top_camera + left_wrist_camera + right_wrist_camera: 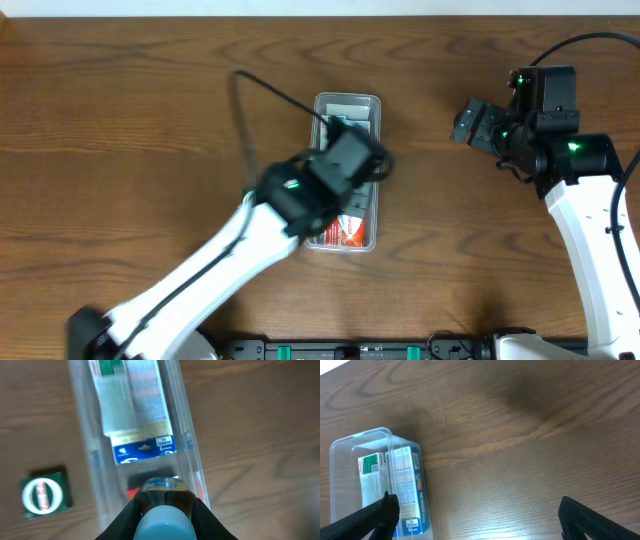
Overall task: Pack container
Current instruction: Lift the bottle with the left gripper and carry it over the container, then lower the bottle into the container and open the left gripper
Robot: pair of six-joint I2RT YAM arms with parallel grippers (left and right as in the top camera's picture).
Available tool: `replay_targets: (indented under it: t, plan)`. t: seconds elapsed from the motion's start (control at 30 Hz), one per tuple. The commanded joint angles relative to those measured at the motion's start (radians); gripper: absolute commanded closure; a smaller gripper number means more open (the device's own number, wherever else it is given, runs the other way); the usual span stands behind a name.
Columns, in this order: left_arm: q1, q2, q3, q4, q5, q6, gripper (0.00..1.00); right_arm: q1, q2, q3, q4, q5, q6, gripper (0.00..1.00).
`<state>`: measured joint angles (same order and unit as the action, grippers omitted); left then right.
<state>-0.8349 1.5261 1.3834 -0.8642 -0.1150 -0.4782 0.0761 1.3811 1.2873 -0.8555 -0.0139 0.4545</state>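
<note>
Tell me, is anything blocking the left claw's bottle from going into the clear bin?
Nothing visible blocks it. The left gripper holds the blue-capped bottle directly over the container, above an open gap just beyond the blue box already packed inside.

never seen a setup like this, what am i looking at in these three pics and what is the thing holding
Two white robot arms work at a wooden table. The overhead picture looks straight down; the other two come from small cameras on each wrist.

In the middle lies a clear plastic container, already holding some printed boxes. The left hand is over it, shut on a small bottle with a light blue cap, apparently lowering it in.

A small green box lies on the table beside the container.

The right hand is off to the side, open and holding nothing; its dark fingers show at the bottom of its own picture.
</note>
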Motion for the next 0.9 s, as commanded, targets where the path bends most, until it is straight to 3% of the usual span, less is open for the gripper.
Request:
replay_targets:
  t: [0.0, 0.23, 0.43, 0.63, 0.87]
  plan:
    - [-0.006, 0.108, -0.005, 0.024, -0.063, -0.097, 0.74, -0.004, 0.000, 0.006, -0.002, 0.006, -0.011, 0.01]
    - [-0.006, 0.259, -0.005, 0.108, -0.073, -0.111, 0.74, -0.004, 0.000, 0.006, -0.002, 0.006, -0.011, 0.01]
    - [-0.006, 0.275, -0.005, 0.122, -0.072, -0.112, 0.73, -0.004, 0.000, 0.006, -0.002, 0.006, -0.011, 0.01]
    - [-0.006, 0.253, 0.008, 0.091, -0.047, -0.104, 0.45, -0.004, 0.000, 0.006, -0.002, 0.006, -0.011, 0.01]
    - [0.015, 0.090, 0.092, -0.061, -0.048, -0.075, 0.37, -0.004, 0.000, 0.006, -0.002, 0.006, -0.011, 0.01]
